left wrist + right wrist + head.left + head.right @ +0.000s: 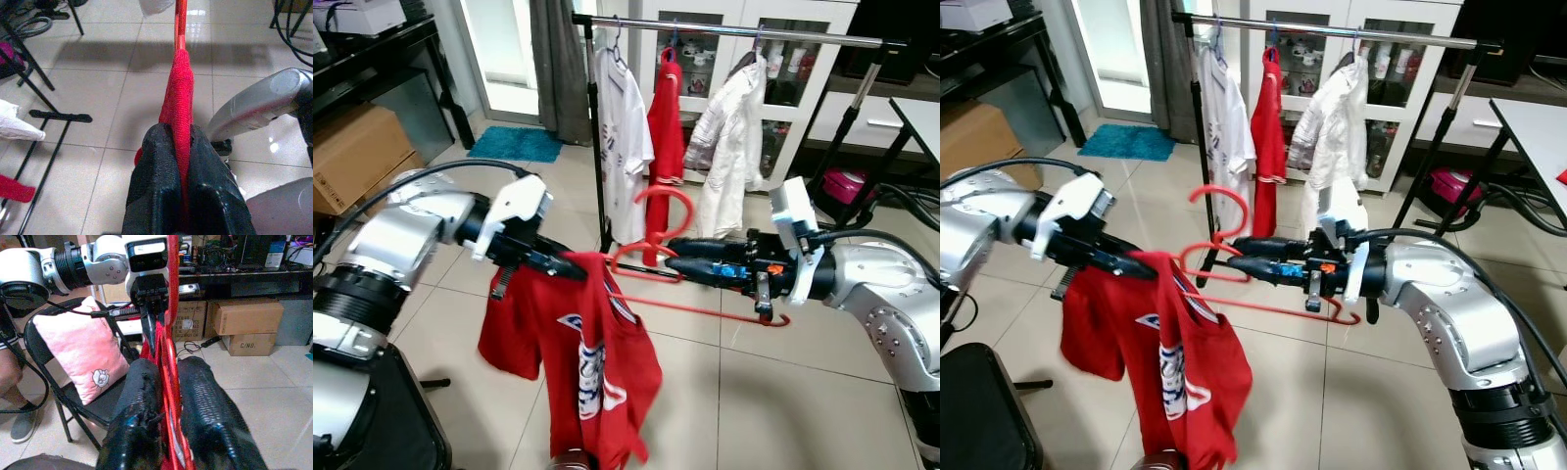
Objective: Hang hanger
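On the pale tiled floor (783, 392) a cardboard box (352, 157) sits at far left, then a blue mat (516, 144), and a clothes rail (734, 32) carrying a white shirt (625, 127), a red garment (667, 127) and a white jacket (732, 147). Nearer, the left tool (570, 266) is clenched on the shoulder of a red shirt (587, 362) draped over a red hanger (656, 250), held well short of the rail. To its right, the right tool (680, 257) is closed around the hanger, apparently near the base of its hook. A pink cushion (80, 352) rests on a black chair (73, 401).
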Tool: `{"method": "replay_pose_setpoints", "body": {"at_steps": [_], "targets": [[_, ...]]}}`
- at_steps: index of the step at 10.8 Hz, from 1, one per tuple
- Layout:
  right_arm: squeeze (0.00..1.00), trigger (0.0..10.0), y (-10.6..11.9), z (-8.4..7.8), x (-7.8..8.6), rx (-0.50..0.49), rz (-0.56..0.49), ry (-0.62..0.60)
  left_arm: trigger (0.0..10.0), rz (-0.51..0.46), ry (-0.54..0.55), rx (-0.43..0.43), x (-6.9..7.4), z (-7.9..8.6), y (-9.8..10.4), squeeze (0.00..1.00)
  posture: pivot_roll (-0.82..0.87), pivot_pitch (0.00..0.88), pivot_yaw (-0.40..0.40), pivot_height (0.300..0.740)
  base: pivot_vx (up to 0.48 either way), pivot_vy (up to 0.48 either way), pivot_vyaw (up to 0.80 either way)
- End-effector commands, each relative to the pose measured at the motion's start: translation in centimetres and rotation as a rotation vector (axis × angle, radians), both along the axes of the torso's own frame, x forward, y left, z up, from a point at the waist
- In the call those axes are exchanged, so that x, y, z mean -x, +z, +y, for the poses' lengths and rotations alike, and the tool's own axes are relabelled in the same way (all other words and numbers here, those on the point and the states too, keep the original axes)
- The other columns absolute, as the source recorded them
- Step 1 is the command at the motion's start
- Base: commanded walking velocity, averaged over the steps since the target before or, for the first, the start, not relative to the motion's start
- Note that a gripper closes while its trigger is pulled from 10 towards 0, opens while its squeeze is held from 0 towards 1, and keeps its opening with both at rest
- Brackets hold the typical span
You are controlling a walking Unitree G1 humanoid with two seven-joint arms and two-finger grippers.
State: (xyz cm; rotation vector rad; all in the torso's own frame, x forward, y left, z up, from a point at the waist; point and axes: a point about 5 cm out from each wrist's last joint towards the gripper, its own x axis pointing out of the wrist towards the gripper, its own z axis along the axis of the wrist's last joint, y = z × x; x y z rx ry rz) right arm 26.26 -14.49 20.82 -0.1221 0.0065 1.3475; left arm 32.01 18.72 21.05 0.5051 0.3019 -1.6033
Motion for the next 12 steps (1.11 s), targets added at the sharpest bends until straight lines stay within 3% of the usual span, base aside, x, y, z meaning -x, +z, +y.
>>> {"method": "replay_pose_setpoints", "body": {"at_steps": [1,2,3,4,5,6,7,8,9,10,12], "targets": [[1.00,10.0,0.7,-0.5,-0.2,-0.009,-0.026,-0.022,0.0,-0.026,0.050,0.006,-0.2,1.0,0.7,0.00,0.04,0.000,0.038,0.740,0.000,0.000,0.00],[1.00,10.0,0.7,-0.9,-0.6,-0.010,-0.039,-0.057,0.0,-0.020,0.087,0.004,-0.3,1.7,0.4,0.00,0.04,0.000,0.041,0.740,0.000,0.000,0.00],[1.00,10.0,1.2,-2.1,-1.1,-0.037,-0.058,-0.137,0.0,-0.025,0.197,-0.009,-0.6,3.8,-0.1,0.00,0.04,0.000,0.044,0.740,0.000,0.000,0.00],[1.00,10.0,2.1,-3.0,-0.5,-0.083,-0.056,-0.129,0.0,-0.054,0.285,-0.016,-1.0,5.3,-0.3,0.00,0.04,0.000,0.044,0.740,0.000,0.000,0.00],[1.00,10.0,2.4,-3.2,-0.1,-0.097,-0.053,-0.113,0.0,-0.064,0.306,-0.018,-1.1,5.6,-0.2,0.00,0.04,0.000,0.040,0.740,0.000,0.000,0.00],[1.00,10.0,2.1,-2.6,1.6,-0.092,-0.013,-0.028,0.0,-0.092,0.330,0.039,-1.6,5.5,0.9,0.00,0.04,0.000,0.035,0.740,0.000,0.000,0.00],[1.00,10.0,-0.3,-1.3,2.4,-0.014,0.019,-0.017,0.0,-0.123,0.301,0.101,-2.0,5.0,2.7,0.00,0.05,0.010,0.041,0.740,0.000,0.000,0.00],[1.00,10.0,-1.0,-0.8,2.5,-0.003,0.030,-0.020,0.0,-0.137,0.292,0.127,-2.1,4.9,3.2,0.00,0.05,0.014,0.045,0.740,0.000,0.000,0.00],[0.05,10.0,-1.6,-0.1,2.7,-0.004,0.033,-0.029,0.0,-0.154,0.279,0.174,-2.2,4.6,4.3,0.00,0.06,0.021,0.050,0.740,0.000,0.000,0.00],[0.00,10.0,-2.2,0.7,2.5,-0.014,0.023,-0.077,0.0,-0.160,0.257,0.239,-2.3,4.3,5.4,0.00,0.06,0.024,0.053,0.740,0.000,0.000,0.00],[0.00,10.0,-2.0,2.7,1.7,-0.109,-0.010,-0.171,0.0,-0.154,0.224,0.334,-2.3,4.0,7.3,0.00,0.07,0.029,0.060,0.740,0.000,0.000,0.00]]}}
